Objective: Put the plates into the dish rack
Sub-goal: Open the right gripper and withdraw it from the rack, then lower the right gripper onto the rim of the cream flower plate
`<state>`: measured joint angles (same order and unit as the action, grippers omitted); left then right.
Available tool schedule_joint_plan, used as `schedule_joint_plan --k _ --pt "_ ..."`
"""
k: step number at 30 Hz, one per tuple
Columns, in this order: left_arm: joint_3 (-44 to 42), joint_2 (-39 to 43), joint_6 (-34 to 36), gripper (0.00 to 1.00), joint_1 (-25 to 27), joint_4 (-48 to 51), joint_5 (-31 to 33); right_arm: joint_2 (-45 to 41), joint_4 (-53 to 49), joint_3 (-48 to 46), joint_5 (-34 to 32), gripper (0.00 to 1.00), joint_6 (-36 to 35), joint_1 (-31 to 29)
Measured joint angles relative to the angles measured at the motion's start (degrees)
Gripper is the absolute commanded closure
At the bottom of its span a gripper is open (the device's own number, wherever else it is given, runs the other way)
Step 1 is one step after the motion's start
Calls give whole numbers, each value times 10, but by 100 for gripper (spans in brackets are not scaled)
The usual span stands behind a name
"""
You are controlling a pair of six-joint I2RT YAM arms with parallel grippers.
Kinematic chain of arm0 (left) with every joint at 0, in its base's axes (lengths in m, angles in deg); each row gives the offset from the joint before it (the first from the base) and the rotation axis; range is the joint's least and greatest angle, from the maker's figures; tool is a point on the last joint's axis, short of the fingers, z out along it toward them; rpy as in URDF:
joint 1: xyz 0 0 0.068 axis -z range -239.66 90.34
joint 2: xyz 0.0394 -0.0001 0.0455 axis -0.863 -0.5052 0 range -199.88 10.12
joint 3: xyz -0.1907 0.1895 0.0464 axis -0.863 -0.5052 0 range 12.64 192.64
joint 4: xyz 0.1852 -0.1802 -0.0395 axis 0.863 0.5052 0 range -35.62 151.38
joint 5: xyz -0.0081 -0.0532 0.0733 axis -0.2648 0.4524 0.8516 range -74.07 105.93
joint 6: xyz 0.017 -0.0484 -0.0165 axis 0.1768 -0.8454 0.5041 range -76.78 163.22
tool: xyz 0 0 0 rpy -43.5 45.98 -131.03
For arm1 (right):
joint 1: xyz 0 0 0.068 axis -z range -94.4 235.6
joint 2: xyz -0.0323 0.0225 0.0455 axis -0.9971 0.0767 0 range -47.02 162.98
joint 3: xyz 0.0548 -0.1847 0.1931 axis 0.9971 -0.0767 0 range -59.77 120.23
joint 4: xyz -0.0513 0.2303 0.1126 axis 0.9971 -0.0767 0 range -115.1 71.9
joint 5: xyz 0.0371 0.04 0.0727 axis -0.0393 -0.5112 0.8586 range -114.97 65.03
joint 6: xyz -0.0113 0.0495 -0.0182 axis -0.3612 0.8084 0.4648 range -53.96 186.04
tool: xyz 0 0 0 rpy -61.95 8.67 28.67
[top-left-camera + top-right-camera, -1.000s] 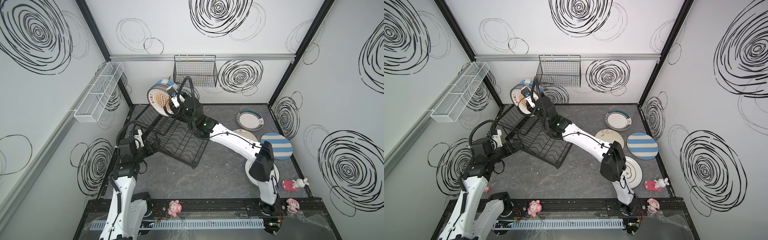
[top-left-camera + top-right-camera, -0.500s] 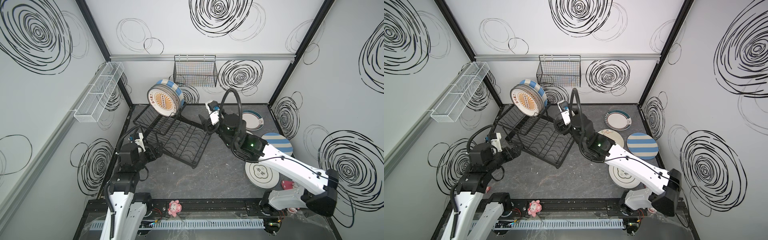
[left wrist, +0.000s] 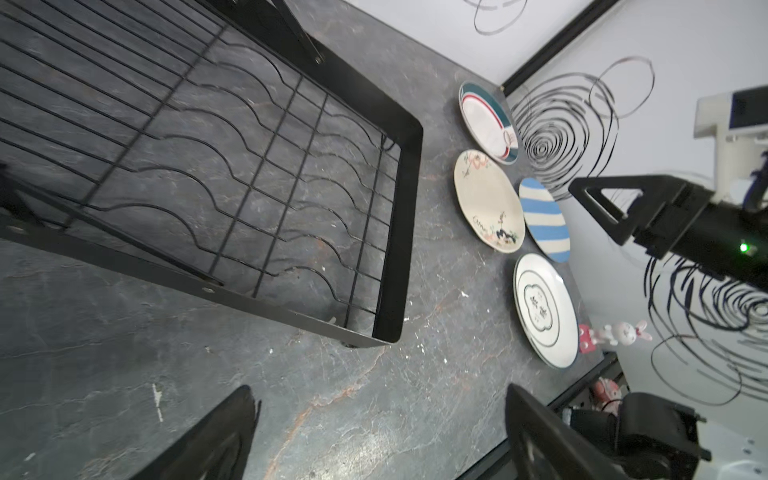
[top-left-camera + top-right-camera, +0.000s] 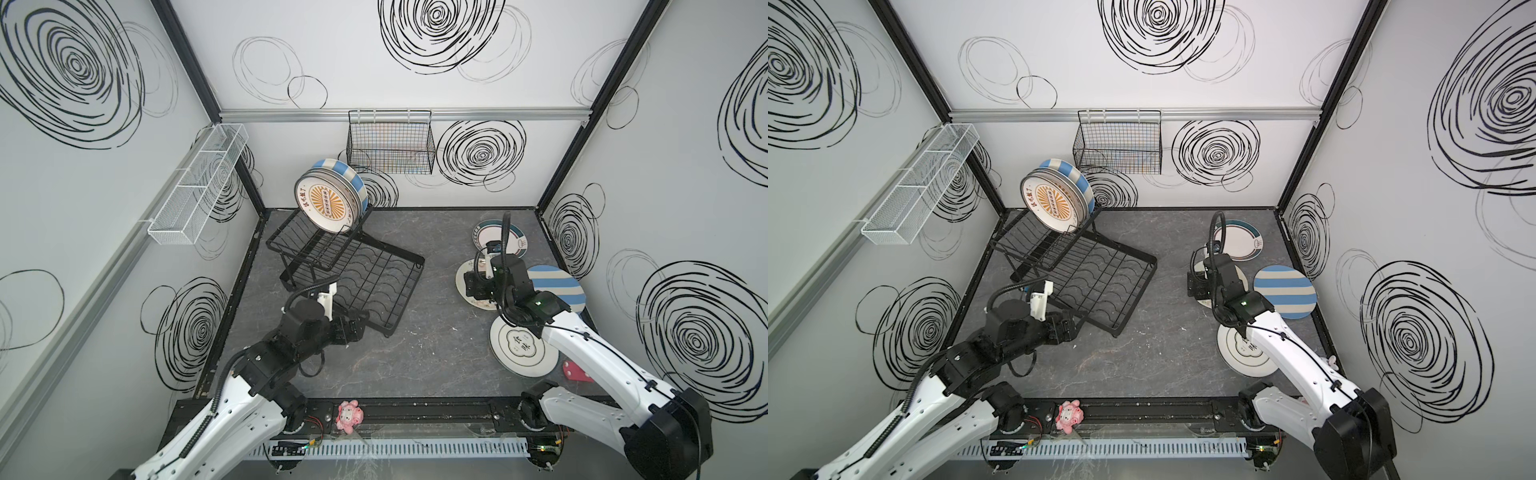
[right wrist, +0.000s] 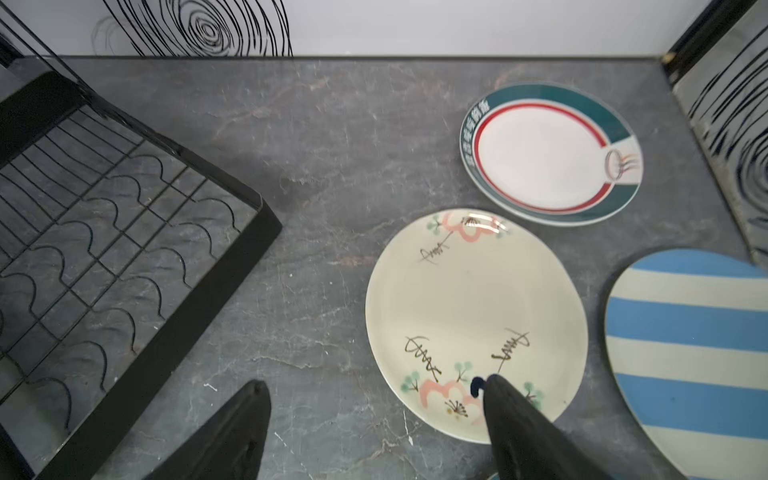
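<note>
The black dish rack [image 4: 374, 286] [image 4: 1100, 282] stands left of centre. On its upper tier an orange sunburst plate [image 4: 328, 203] stands on edge in front of a blue-striped plate [image 4: 345, 172]. Several plates lie flat on the floor at the right: teal-rimmed [image 5: 544, 158], floral cream [image 5: 473, 307], blue-striped [image 5: 685, 353] and white with characters [image 4: 515, 349]. My right gripper [image 5: 374, 380] [image 4: 478, 286] is open and empty, one finger over the floral plate's rim and the other over bare floor. The left gripper [image 3: 378, 388] [image 4: 357, 326] hangs open and empty by the rack's near corner.
A black wire basket [image 4: 390, 143] hangs on the back wall and a long white mesh basket [image 4: 199, 183] on the left wall. A pink toy [image 4: 349, 411] sits on the front rail, and a bunny toy [image 3: 615, 332] stands beside the white plate.
My right arm left the sunburst plate on the upper tier, swung right across the floor to the floral plate, and its jaws widened. The left arm moved right and toward the front, to the rack's near corner.
</note>
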<state>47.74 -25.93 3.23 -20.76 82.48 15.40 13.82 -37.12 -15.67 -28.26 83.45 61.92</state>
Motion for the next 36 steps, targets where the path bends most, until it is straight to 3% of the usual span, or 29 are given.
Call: schedule_joint_plan --k 4,12,18,36 --pt "-4 -57 -3 4 67 -58 30 20 7 -22 52 14 8 43" --pt "-33 -125 -2 4 72 -168 32 137 52 -22 117 13 11 74" --pt "-38 -140 2 4 54 -194 17 248 53 11 149 13 10 78" --pt "-38 -132 36 4 -29 -189 -39 325 108 36 169 13 7 87"
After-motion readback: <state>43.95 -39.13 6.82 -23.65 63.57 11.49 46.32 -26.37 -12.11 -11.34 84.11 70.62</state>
